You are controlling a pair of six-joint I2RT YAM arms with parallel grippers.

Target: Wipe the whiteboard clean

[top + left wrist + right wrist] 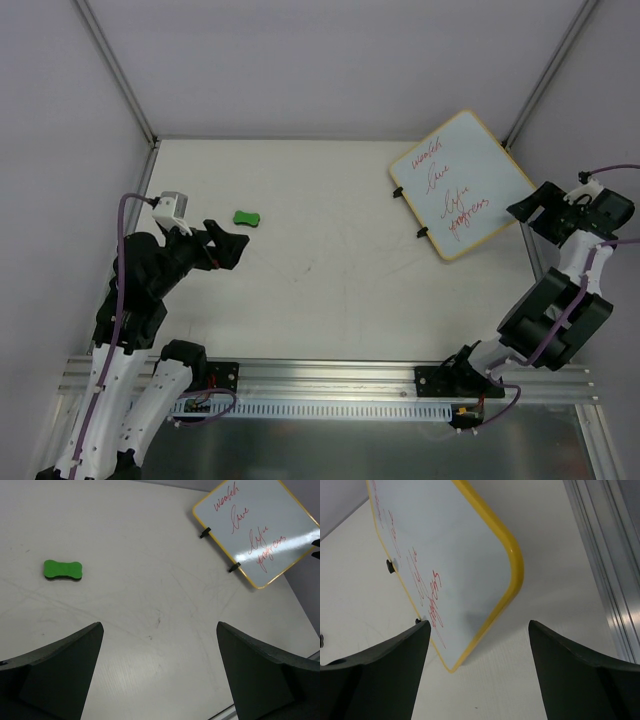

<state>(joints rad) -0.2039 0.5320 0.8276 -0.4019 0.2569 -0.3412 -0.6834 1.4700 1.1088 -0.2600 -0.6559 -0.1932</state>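
Note:
The whiteboard (461, 183) lies at the back right of the table, white with a yellow-tan frame, two black clips on its left edge and red handwriting. It shows in the left wrist view (257, 530) and the right wrist view (445, 560). A small green eraser (246, 218) lies at the back left, also in the left wrist view (63, 570). My left gripper (228, 240) is open and empty, just near-left of the eraser. My right gripper (528, 210) is open and empty, above the board's right corner.
Grey enclosure walls with metal corner posts (115, 65) surround the white table (320, 290). An aluminium rail (330, 385) runs along the near edge, and the right side's metal frame shows at the right in the right wrist view (605, 555).

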